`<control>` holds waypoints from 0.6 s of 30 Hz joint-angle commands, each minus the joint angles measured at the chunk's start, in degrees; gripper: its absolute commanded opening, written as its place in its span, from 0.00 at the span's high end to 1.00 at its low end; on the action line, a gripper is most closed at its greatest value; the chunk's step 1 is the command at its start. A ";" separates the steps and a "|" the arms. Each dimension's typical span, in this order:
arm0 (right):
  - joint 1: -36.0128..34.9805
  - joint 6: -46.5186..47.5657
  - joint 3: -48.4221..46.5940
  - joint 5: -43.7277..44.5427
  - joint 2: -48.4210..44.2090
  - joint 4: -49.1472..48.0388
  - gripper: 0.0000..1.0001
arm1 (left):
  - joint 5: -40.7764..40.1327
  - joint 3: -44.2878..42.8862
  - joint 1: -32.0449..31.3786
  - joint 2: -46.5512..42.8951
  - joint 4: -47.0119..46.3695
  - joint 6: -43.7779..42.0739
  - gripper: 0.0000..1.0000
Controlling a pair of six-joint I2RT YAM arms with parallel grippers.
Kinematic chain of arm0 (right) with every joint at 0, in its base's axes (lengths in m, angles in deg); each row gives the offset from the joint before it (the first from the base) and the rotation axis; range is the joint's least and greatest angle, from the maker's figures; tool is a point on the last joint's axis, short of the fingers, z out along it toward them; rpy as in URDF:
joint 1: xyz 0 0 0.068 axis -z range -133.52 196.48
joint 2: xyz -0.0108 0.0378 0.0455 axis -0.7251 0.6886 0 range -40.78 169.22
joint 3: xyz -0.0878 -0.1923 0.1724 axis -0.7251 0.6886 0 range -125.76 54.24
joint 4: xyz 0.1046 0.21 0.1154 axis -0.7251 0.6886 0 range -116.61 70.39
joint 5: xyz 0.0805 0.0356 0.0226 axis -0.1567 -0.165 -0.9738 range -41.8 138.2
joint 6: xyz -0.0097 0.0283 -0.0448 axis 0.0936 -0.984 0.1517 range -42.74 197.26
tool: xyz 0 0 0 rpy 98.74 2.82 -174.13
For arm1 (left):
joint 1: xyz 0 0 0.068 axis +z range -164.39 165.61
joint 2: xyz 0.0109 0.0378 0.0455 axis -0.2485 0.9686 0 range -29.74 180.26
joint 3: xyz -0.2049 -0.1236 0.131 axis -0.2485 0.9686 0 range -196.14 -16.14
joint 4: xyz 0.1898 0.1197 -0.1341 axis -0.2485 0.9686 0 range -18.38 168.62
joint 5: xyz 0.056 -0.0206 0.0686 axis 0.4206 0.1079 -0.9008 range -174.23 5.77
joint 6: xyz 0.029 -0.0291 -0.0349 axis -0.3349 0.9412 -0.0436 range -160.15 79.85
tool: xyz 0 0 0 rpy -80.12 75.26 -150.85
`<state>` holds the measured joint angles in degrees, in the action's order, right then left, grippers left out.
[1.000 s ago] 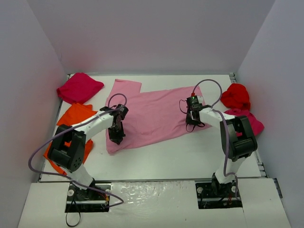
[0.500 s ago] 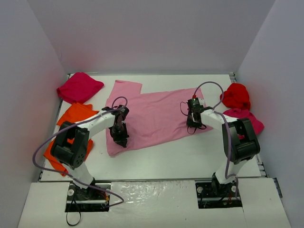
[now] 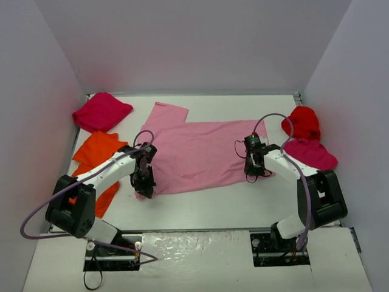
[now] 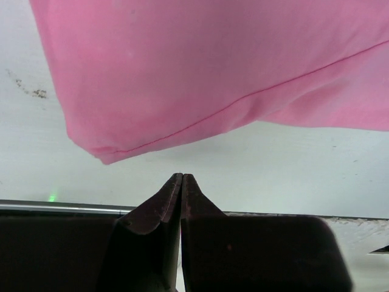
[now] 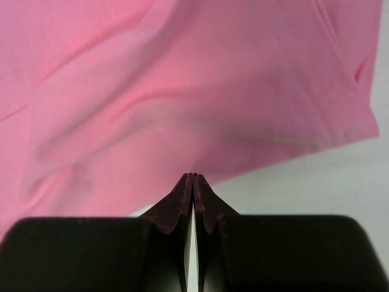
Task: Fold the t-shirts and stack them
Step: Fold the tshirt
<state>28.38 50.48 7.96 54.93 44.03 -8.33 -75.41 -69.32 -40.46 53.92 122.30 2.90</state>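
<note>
A light pink t-shirt [image 3: 194, 149] lies spread flat across the middle of the table. My left gripper [image 3: 144, 190] is shut just off the shirt's near left corner. In the left wrist view its tips [image 4: 182, 176] hang over bare white table, a little short of the pink hem [image 4: 213, 73], with nothing between them. My right gripper [image 3: 252, 176] is shut at the shirt's near right edge. In the right wrist view its tips [image 5: 194, 176] meet the hem of the pink cloth [image 5: 152, 91], and no cloth shows between the jaws.
A crimson t-shirt [image 3: 101, 112] is bunched at the back left, with an orange one [image 3: 97, 149] along the left edge. A bright red shirt [image 3: 302, 121] and a magenta one [image 3: 311, 153] are heaped at the right. The table's metal front edge [image 4: 61, 207] runs close behind the left fingers.
Both shut grippers have slid toward the near edge across the pink shirt. The left one has come off its corner. The cloth now lies flatter and straighter.
</note>
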 commanded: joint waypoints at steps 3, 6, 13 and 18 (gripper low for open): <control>-1.73 -4.11 1.04 1.89 -12.37 6.21 1.00 | -2.65 -0.80 0.22 -6.90 2.35 0.94 1.00; -1.76 -4.02 -1.19 4.18 -16.22 6.64 1.00 | -3.33 -1.46 0.22 -10.20 1.92 1.59 1.00; -1.67 0.36 -7.62 6.16 -5.89 1.59 1.00 | -7.14 -4.71 0.40 -10.15 -6.60 1.02 1.00; -1.50 2.68 -12.31 0.75 6.31 -6.79 1.00 | -6.48 -12.46 0.31 4.93 -8.67 -3.20 1.00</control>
<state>26.88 50.46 -0.08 58.34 42.94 -8.05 -80.58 -75.49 -40.43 49.24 118.21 2.99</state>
